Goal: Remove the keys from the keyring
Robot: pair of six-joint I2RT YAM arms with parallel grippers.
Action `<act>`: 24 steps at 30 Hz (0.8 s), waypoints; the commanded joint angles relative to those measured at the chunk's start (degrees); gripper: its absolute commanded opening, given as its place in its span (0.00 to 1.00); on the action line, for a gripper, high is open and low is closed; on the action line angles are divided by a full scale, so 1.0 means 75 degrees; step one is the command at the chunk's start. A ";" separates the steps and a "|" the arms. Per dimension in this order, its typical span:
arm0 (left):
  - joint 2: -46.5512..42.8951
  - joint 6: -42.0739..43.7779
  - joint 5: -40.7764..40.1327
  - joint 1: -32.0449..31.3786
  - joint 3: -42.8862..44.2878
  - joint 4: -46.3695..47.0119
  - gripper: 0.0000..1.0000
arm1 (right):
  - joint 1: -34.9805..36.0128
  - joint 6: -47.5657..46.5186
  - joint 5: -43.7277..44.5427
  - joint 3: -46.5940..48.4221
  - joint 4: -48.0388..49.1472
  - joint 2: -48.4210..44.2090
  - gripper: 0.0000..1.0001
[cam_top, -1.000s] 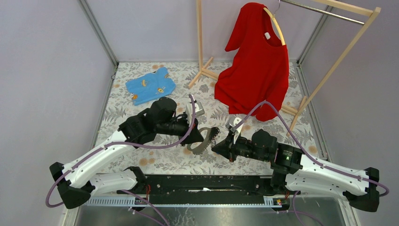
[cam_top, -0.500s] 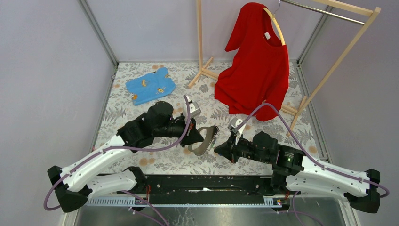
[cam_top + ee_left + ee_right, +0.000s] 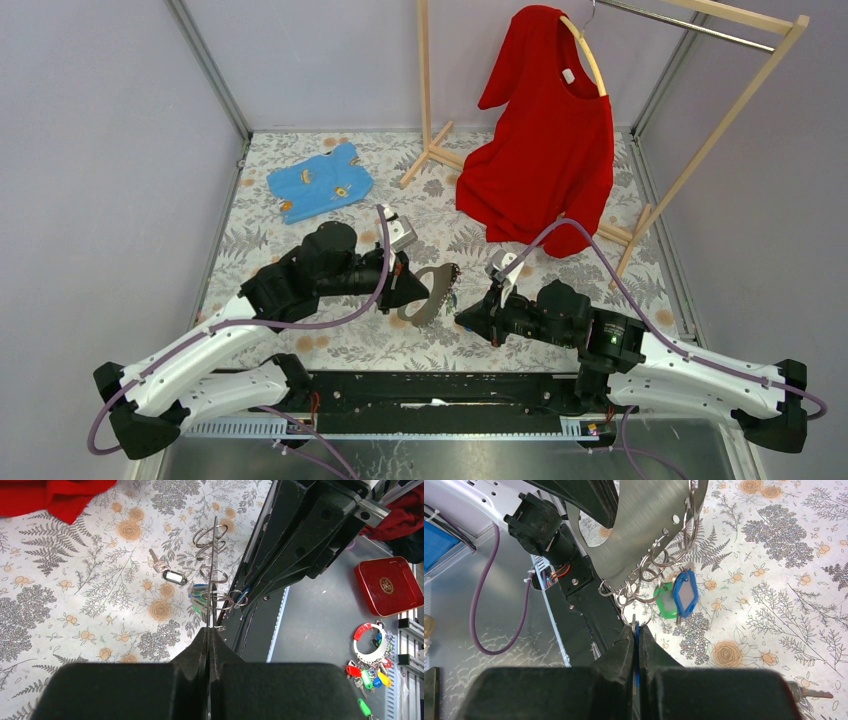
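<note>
A crumpled small blue shirt (image 3: 320, 181) lies at ten o'clock from the grippers. A red T-shirt (image 3: 545, 130) hangs on a wooden clothes rack (image 3: 427, 90) at one o'clock. The left gripper (image 3: 208, 630) clamps a curved silvery metal plate (image 3: 649, 525) strung with wire rings (image 3: 659, 555). At its four o'clock, the right gripper (image 3: 636, 630) pinches a thin blue key head (image 3: 636, 647). Beside it dangle a blue plastic tag (image 3: 685, 592) and a green plastic tag (image 3: 665, 604). A loose silvery key (image 3: 160, 566) lies on the floral tablecloth (image 3: 300, 240), with lilac walls (image 3: 100, 150) around.

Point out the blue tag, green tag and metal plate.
blue tag (image 3: 685, 594), right wrist view, label window.
green tag (image 3: 666, 613), right wrist view, lower rim.
metal plate (image 3: 644, 515), right wrist view, flat face.
</note>
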 commanded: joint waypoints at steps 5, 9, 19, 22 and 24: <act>-0.0397 -0.0412 0.0296 0.0299 -0.0204 0.1295 0.00 | 0.0055 -0.0010 0.0096 -0.0008 -0.0117 0.0044 0.00; -0.0432 -0.0919 0.0518 0.0545 -0.0604 0.1582 0.00 | 0.0054 -0.0041 0.0314 0.0086 -0.0238 0.0030 0.00; -0.0688 -0.4301 0.0683 0.1304 -0.4154 0.5912 0.00 | 0.0055 0.0145 0.0334 0.0718 -0.1345 0.0602 0.00; -0.0630 -0.4709 0.0303 0.1294 -0.5233 0.7038 0.07 | 0.0058 0.0175 0.0152 0.1015 -0.1680 0.1118 0.00; -0.0558 -0.4896 0.0094 0.1270 -0.5851 0.7930 0.14 | 0.0058 0.0152 0.0082 0.1222 -0.1856 0.1524 0.00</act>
